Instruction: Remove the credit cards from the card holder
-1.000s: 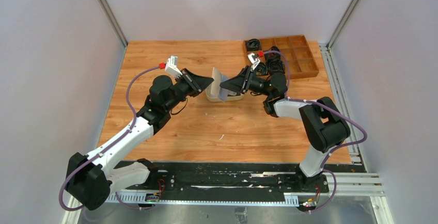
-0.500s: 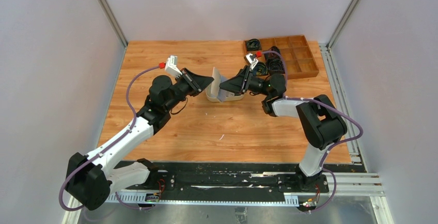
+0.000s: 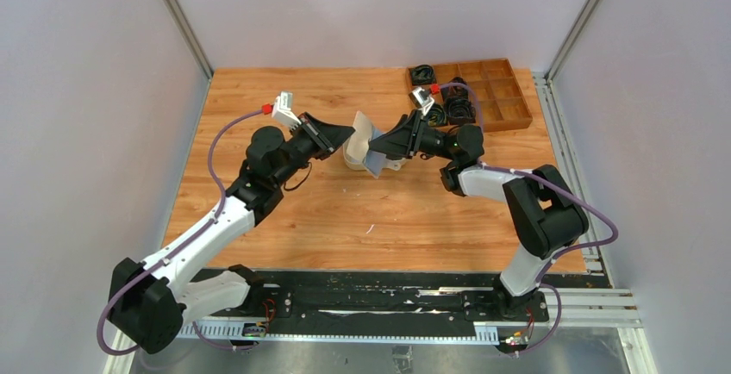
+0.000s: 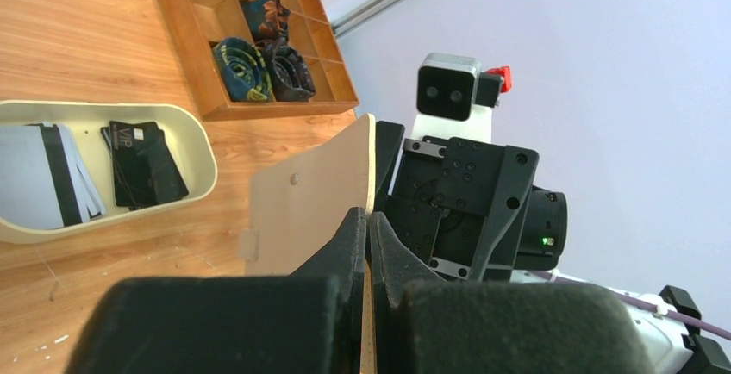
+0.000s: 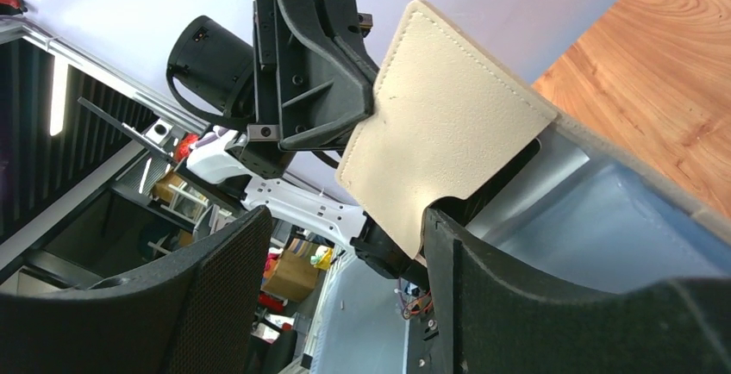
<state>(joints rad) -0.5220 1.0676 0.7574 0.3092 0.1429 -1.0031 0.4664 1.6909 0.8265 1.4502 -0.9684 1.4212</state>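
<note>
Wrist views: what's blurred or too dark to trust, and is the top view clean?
Left wrist: the left end effector blurs into dark masses up close; card holder, cards and tray are sharp. Right wrist: right end effector soft and dark, holder stitching crisp. Top: even light, no glare.

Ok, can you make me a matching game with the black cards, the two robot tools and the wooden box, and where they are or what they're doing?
Things:
1. black cards
2. left tool
3. right tool
4. wooden box

Places and states:
a. open wide
b. lying in the beige tray
c. at the far right corner of the table
d. shut on the flap of the card holder

Pairs: 1-b, 2-d, 3-a, 4-c
</note>
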